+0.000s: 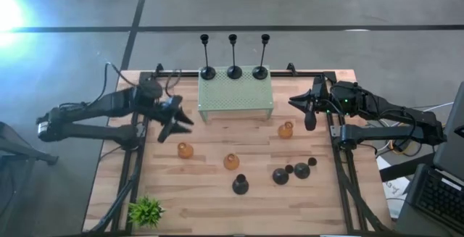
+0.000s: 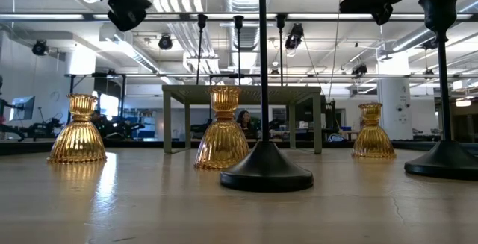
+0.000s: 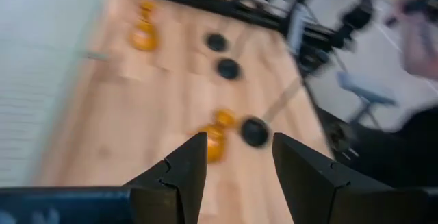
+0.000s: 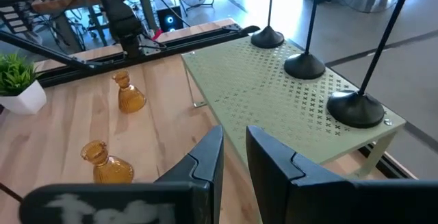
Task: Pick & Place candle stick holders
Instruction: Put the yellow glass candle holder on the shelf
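Hovering spread and empty, the left claw (image 1: 176,120) hangs high above an amber holder (image 1: 185,150) (likely its target); the right claw (image 1: 310,111), narrowly parted, waits beside the stand (image 1: 235,98).

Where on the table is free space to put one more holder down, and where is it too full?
Bare wood lies between the plant and the lone black dome holder, and near the left amber holder. The green stand is free in front of its three tall black holders. Crowded: the black dome cluster.
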### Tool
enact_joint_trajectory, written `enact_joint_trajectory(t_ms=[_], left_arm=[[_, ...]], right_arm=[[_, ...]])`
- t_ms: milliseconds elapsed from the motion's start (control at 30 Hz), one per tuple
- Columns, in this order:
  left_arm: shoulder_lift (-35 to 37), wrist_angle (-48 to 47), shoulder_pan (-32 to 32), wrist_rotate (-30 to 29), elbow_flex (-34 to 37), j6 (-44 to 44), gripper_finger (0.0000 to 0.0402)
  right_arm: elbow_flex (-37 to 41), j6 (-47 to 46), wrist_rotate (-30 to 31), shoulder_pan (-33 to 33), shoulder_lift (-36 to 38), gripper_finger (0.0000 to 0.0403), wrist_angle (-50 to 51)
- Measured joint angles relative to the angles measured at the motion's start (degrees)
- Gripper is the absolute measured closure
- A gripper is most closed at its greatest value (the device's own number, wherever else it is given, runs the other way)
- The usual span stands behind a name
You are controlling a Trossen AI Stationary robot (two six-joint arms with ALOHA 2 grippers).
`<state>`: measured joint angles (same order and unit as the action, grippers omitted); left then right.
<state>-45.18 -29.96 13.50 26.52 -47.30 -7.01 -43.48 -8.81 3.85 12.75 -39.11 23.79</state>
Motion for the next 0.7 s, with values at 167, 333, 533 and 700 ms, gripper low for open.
enact_joint_trajectory(t_ms=[167,333,533,700], left_arm=[[0.7,3.8,-10.4,-2.1,2.4,-2.8,0.0232],[-0.7,14.6,-18.8,-3.2,6.4,-0.8,0.0232],[-5.5,26.8,-24.0,-3.3,11.8,3.4,0.0232],[-11.9,34.4,-24.5,-3.5,14.1,3.5,0.0232]], right_arm=[[0.0,0.3,0.0,0.0,0.0,0.0346,0.0],[0.0,0.4,0.0,0.0,0.0,0.0346,0.0],[0.0,0.4,0.0,0.0,0.0,0.0346,0.0],[0.0,1.3,0.1,0.0,0.0,0.0346,0.0]])
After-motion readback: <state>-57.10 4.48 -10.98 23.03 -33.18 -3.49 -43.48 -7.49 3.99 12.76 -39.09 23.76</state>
